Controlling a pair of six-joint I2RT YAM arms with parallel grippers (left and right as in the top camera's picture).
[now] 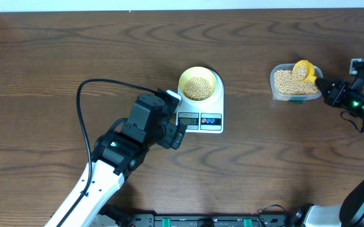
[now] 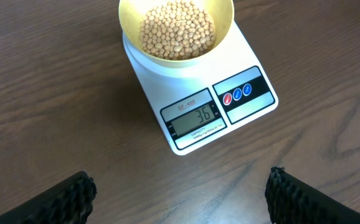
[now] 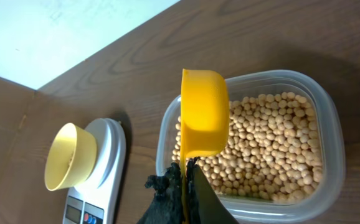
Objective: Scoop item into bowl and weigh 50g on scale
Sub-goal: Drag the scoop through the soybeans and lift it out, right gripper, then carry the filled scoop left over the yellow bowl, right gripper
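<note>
Yellow scoop clenched in right tool over tub; left tool released.

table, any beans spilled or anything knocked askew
Nothing stands out. The beans are all in the bowl, which sits upright on the scale, in the tub and in the scoop; none lie loose on the table. The right gripper holds the scoop over the tub.

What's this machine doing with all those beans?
It is weighing out beans. The right end effector holds a yellow scoop over a clear tub of beans. A pale yellow bowl with beans in it sits on the white scale, whose display reads 36, short of 50. The left end effector hovers open near the scale.
</note>
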